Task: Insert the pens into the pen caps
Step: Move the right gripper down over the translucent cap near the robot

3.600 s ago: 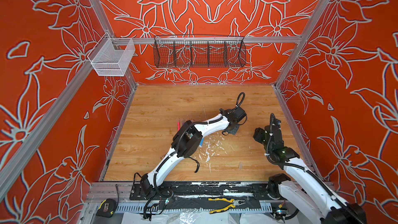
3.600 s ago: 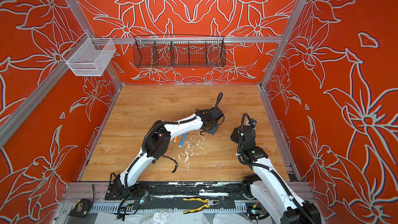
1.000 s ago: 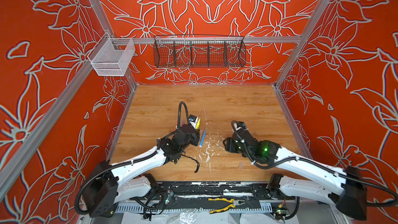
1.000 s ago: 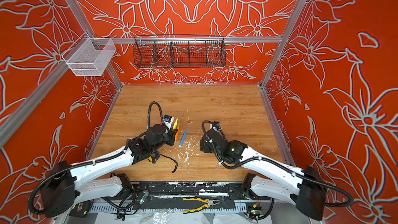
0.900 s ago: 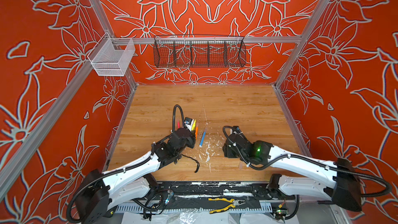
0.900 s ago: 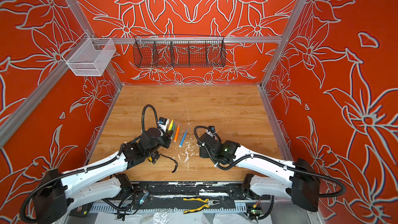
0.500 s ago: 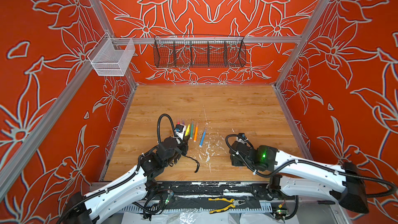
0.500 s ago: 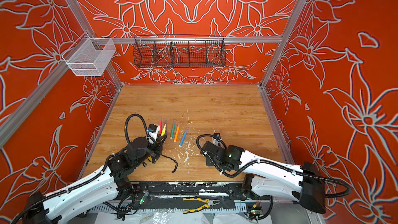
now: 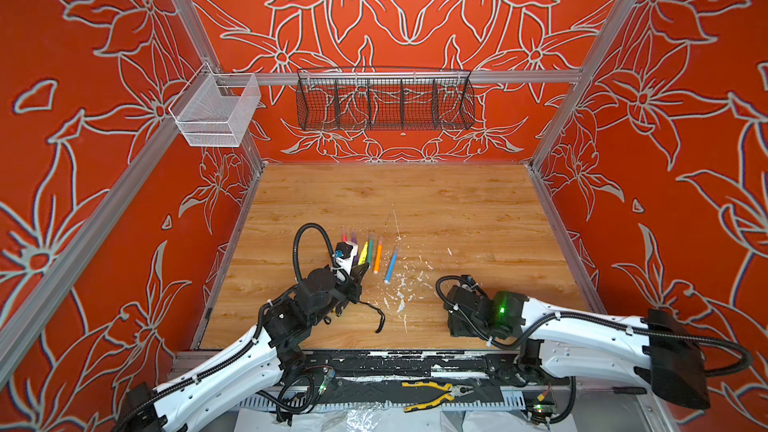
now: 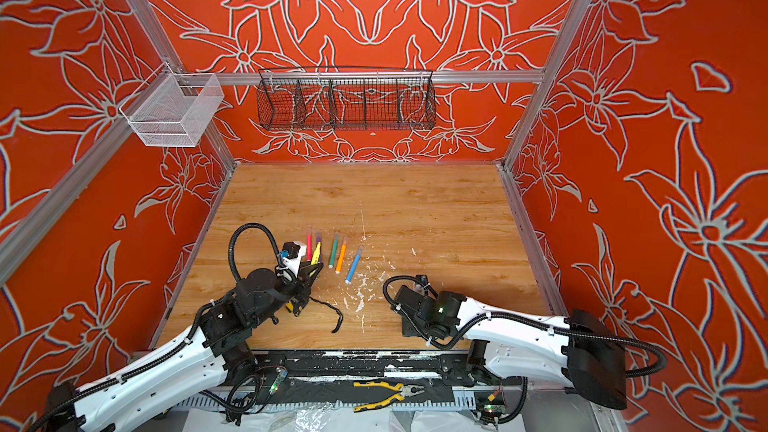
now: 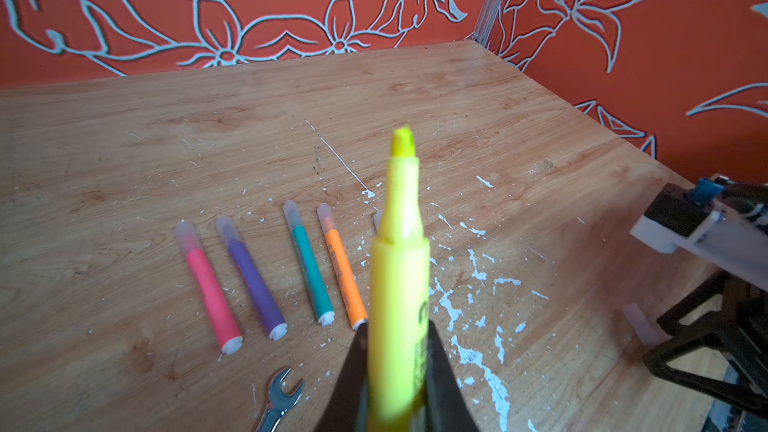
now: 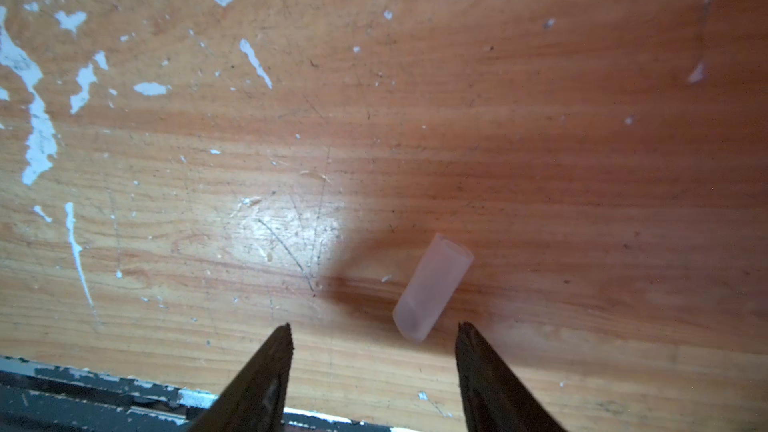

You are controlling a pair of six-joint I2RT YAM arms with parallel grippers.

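1. Orange flowered walls (image 9: 415, 14) enclose a wooden table (image 9: 415, 201). In both top views the left hand (image 9: 360, 271) is clamped on a yellow pen (image 9: 364, 252). Just beyond it lie a pink pen (image 9: 344, 235), purple pen (image 9: 354, 238), teal pen (image 9: 370, 245), orange pen (image 9: 378, 257) and blue pen (image 9: 391, 264). The right hand (image 9: 452, 324) hangs low, well apart from that row.
2. Left wrist view: the left hand (image 11: 397, 351) squeezes the yellow pen's (image 11: 399, 284) barrel, its tip bare. Ahead lie four pens wearing clear caps (image 11: 185, 234). A silver wrench (image 11: 278, 394) lies near the fingers.
3. Right wrist view: the right hand's (image 12: 374, 328) fingers stand apart, gripping nothing. One loose pen cap (image 12: 432, 286) lies flat on the table just ahead of the fingertips, nearer one finger.
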